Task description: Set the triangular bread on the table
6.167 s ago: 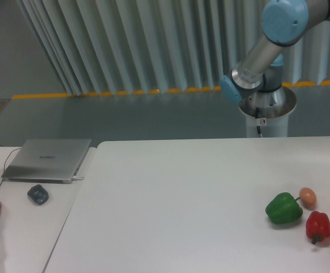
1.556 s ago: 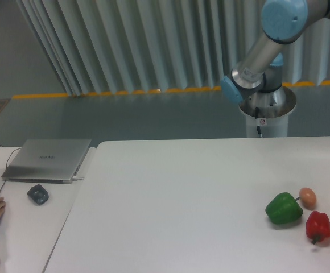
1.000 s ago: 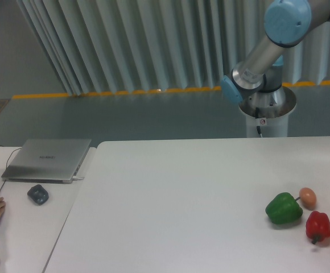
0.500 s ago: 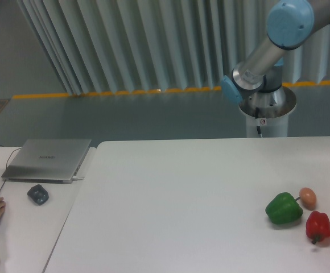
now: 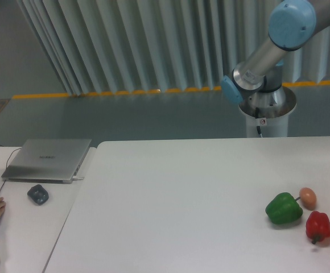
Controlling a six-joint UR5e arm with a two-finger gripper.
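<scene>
Neither gripper nor triangular bread in view; only arm joints (image 5: 279,42) visible at upper right, so finger state impossible to tell. Best to lower onto bare table (image 5: 176,210) left of green bell pepper (image 5: 283,209), egg (image 5: 308,197) and red pepper (image 5: 318,226). Wide open room centre; left edge beside laptop (image 5: 48,159) desk.

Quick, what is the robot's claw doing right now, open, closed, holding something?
Gripper: out of the picture; only the arm shows, so it cannot be told. No bread is in view either.
</scene>
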